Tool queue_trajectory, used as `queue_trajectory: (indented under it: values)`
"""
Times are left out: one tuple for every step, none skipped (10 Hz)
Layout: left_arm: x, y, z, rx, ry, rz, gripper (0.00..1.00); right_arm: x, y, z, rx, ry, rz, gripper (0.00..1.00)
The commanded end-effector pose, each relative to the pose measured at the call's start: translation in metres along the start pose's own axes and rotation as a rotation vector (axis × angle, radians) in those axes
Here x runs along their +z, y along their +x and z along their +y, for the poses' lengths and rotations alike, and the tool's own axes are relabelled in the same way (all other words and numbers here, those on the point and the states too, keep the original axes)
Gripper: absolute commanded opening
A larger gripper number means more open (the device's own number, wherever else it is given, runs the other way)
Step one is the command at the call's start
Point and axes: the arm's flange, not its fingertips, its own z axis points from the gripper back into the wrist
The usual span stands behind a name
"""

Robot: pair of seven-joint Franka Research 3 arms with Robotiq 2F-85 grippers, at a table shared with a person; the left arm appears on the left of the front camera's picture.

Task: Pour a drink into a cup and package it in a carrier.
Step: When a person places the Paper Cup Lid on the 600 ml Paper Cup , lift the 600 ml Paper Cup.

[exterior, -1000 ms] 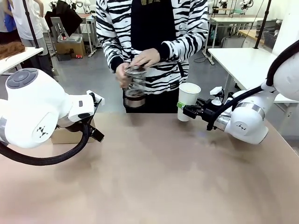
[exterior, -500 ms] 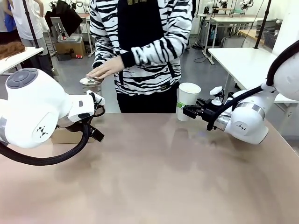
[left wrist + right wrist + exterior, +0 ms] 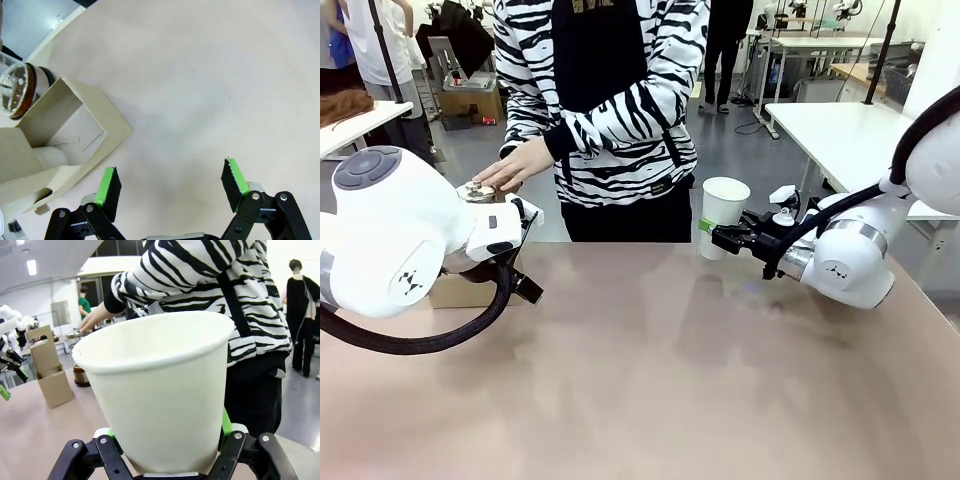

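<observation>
The tabletop [image 3: 650, 380] is a broad, smooth, pale tan sheet with a rounded far edge. Behind it stands a person in a zebra-striped top [image 3: 610, 110], cut off above the shoulders. My left arm [image 3: 390, 235], a bulky glossy white shell, blocks most of what sits at the far left. My right arm [image 3: 845, 260] comes in low from the right side. The carrier [image 3: 52, 387] is matte brown cardboard, boxy, with an upright slotted handle. From my left wrist I see into one open compartment of it [image 3: 95, 125], and its far side runs off the picture. The cup [image 3: 160, 390] is plain white paper, tapered, its rolled rim open. My right hand [image 3: 168, 432] is clamped on its lower wall near the tabletop's far edge, and I cannot tell whether its base touches. The jug [image 3: 17, 90] is clear glass with a perforated metal top, standing just behind the carrier. The drink [image 3: 31, 92] shows as a dark brown band inside. The person's hand [image 3: 505, 172] rests on the jug's top. My left hand [image 3: 171, 182] hangs over bare tabletop beside the carrier, green pads wide apart, holding nothing.
</observation>
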Motion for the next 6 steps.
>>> queue_trajectory:
  values:
    - [0.0005, -0.0002, 0.0006, 0.002, -0.002, -0.002, 1.00, 0.0013, 0.0030, 0.0029, 0.001, -0.003, -0.001, 0.80]
    - [0.0005, -0.0002, 0.0006, 0.002, -0.002, -0.002, 1.00, 0.0013, 0.0030, 0.0029, 0.001, -0.003, -0.001, 0.80]
    - [0.0005, -0.0002, 0.0006, 0.002, -0.002, -0.002, 1.00, 0.0013, 0.0030, 0.0029, 0.001, -0.003, -0.001, 0.80]
    - [0.0005, -0.0002, 0.0006, 0.002, -0.002, -0.002, 1.00, 0.0013, 0.0030, 0.0029, 0.001, -0.003, -0.001, 0.80]
    - [0.0005, -0.0002, 0.0006, 0.002, -0.002, -0.002, 1.00, 0.0013, 0.0030, 0.0029, 0.001, -0.003, -0.001, 0.80]
    - [0.0005, -0.0002, 0.0006, 0.002, -0.002, -0.002, 1.00, 0.0013, 0.0030, 0.0029, 0.001, -0.003, -0.001, 0.80]
